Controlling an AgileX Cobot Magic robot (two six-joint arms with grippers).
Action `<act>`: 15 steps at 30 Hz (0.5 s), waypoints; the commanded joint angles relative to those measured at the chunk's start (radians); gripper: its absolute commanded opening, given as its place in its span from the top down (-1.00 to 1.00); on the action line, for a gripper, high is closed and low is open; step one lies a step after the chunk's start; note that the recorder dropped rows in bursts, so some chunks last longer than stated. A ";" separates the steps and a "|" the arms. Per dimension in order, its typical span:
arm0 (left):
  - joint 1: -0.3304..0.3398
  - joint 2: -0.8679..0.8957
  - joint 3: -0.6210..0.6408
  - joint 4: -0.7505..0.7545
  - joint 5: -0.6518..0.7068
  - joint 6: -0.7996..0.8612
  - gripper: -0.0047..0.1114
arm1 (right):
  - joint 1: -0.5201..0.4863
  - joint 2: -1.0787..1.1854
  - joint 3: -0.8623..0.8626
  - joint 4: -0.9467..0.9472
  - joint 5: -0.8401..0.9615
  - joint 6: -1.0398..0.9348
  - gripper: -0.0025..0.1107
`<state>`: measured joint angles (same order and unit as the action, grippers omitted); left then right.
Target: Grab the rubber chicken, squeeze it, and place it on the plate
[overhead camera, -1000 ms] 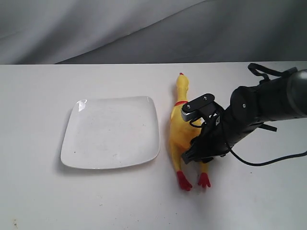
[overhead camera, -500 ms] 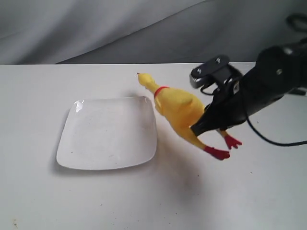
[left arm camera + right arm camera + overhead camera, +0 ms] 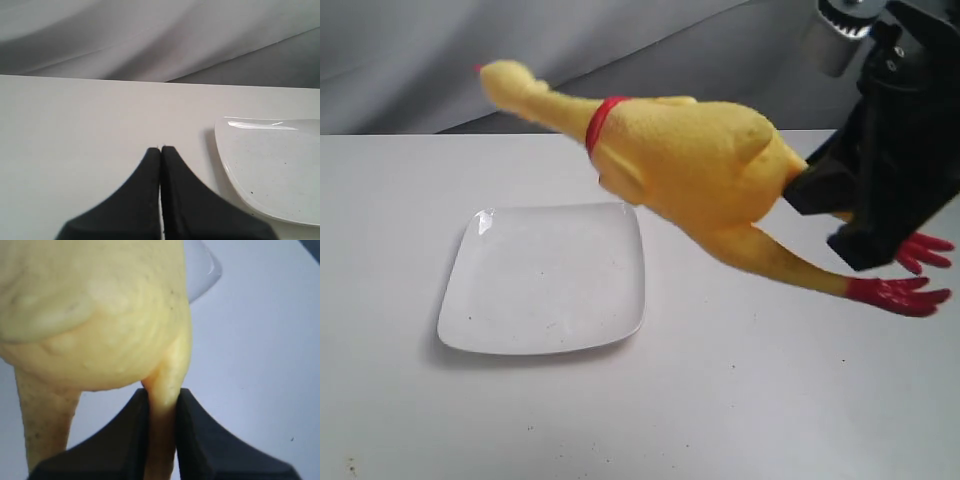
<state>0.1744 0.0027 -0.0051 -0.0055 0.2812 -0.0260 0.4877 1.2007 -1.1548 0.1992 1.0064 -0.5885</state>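
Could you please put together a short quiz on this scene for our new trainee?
1. True or false: the chicken is lying on the plate.
2. Which part of the chicken does the right gripper pinch? A) neck B) leg C) beak
3. Fill in: the left gripper is ____ and holds nothing.
Key: 1 false; 2 B; 3 shut.

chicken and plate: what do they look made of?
The rubber chicken: soft matte yellow rubber or vinyl, seemingly; its leg narrows where the right claw pinches it. The plate: glossy white, probably glazed ceramic or melamine; sharp highlights along its rim.
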 commanded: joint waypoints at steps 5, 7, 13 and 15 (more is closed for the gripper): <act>0.001 -0.003 0.005 0.016 -0.016 0.010 0.90 | 0.003 -0.033 0.013 0.122 0.085 -0.089 0.96; 0.001 -0.003 0.005 0.067 -0.050 0.010 0.90 | 0.003 -0.033 0.037 0.175 0.071 -0.124 0.96; 0.001 -0.003 0.005 0.090 -0.275 0.010 0.90 | 0.003 -0.033 0.118 0.237 -0.016 -0.188 0.96; 0.001 -0.003 0.005 0.090 -0.333 0.010 0.90 | 0.003 -0.033 0.125 0.244 -0.029 -0.188 0.96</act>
<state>0.1744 0.0027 -0.0051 0.0788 0.0469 -0.0195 0.4877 1.1771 -1.0406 0.4058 1.0310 -0.7603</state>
